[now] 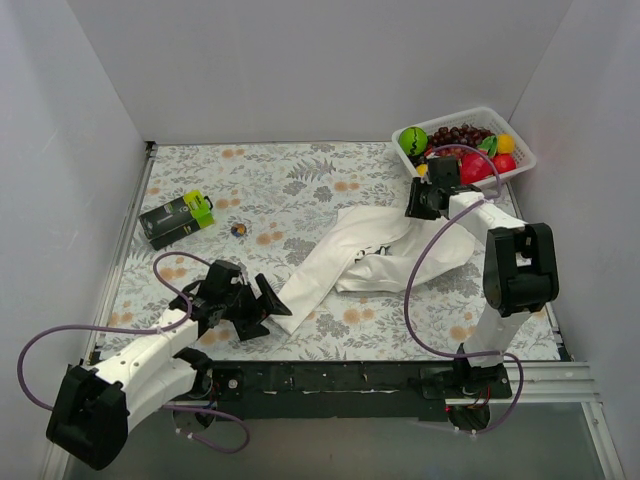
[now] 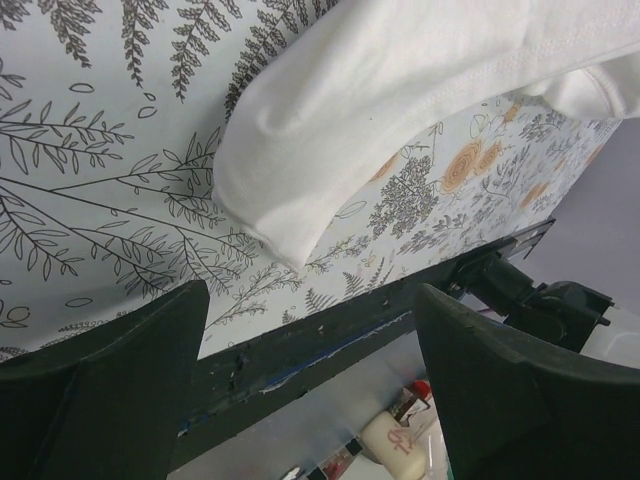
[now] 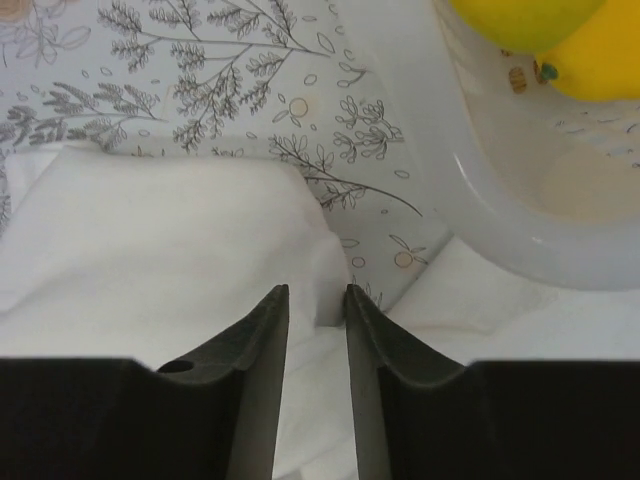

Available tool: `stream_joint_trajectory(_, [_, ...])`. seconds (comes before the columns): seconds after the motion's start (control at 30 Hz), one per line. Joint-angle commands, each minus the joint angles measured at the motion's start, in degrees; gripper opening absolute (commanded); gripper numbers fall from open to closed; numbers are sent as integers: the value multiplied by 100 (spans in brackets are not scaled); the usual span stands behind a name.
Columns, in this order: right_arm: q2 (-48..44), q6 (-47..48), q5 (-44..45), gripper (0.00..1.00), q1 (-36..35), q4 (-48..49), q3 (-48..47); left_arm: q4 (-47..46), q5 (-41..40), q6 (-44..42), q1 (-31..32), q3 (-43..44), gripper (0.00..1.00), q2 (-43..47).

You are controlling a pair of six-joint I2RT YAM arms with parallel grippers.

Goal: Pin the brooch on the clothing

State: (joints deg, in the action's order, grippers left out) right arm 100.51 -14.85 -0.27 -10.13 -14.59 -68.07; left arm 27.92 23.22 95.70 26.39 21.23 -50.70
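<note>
Top external: tiny dark round brooch (image 1: 238, 230) lay beyond your left gripper (image 1: 272, 308), well apart; jaws wide, empty. Limp white T-shirt (image 1: 370, 255) lay under right gripper (image 3: 317, 295); jaws nearly together, grip unclear. Brooch looked light, slippery; take rim.

Left arm (image 1: 150, 358) and right arm (image 1: 487, 325): white links, boxy black joint housings. Thin lilac cable (image 1: 412, 290) loops off each (several loops on the left). Left pincer (image 2: 310, 292), right pincer (image 3: 314, 292): matte black tapered fingers (image 3: 250, 400). Black base rail (image 1: 340, 380).
</note>
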Motion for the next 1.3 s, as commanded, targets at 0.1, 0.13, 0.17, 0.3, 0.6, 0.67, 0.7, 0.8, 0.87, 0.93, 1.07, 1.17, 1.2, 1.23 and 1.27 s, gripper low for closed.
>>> stream_joint_trajectory(0.1, [364, 61, -333, 19, 29, 167, -505, -331, -64, 124, 68, -67, 82, -169])
stream_joint_trajectory(0.13, [355, 61, -368, 11, 20, 150, -540, -349, -64, 133, 85, -75, 82, -160])
stream_joint_trajectory(0.17, [338, 61, -386, 3, 29, 158, -549, -340, -72, 133, 94, -76, 82, -151])
stream_joint_trajectory(0.3, [119, 52, -473, 1, 29, 220, -593, -349, -98, 186, 138, -128, 81, -151])
stream_joint_trajectory(0.6, [-251, 44, -465, 1, 29, 132, -470, -674, -204, 326, 358, -392, 75, -476])
stream_joint_trajectory(0.67, [-260, 70, -430, 1, 29, 123, -400, -805, -239, 353, 393, -427, 75, -598])
stream_joint_trajectory(0.7, [-225, 79, -430, 1, 29, 114, -391, -832, -248, 361, 410, -436, 75, -634])
stream_joint_trajectory(0.8, [-137, 105, -386, 6, 29, 88, -338, -911, -353, 353, 437, -427, 73, -748])
stream_joint_trajectory(0.87, [-84, 114, -342, 13, 29, 18, -321, -938, -406, 344, 446, -418, 73, -801])
stream_joint_trajectory(0.93, [12, 123, -272, 27, 20, -26, -312, -981, -432, 344, 454, -410, 73, -854])
stream_joint_trajectory(1.07, [170, 132, -166, 39, 29, -44, -277, -1043, -433, 344, 455, -453, 73, -942])
stream_joint_trajectory(1.17, [276, 140, -140, 42, 20, -79, -277, -1078, -450, 344, 455, -471, 73, -995])
stream_joint_trajectory(1.2, [285, 123, -87, 42, 29, -79, -277, -1078, -459, 344, 455, -462, 73, -995])
stream_joint_trajectory(1.23, [294, 132, -52, 42, 20, -88, -268, -1104, -468, 353, 455, -480, 72, -1012])
stream_joint_trajectory(1.27, [303, 140, 0, 42, 29, -79, -259, -1105, -477, 361, 463, -489, 72, -1012])
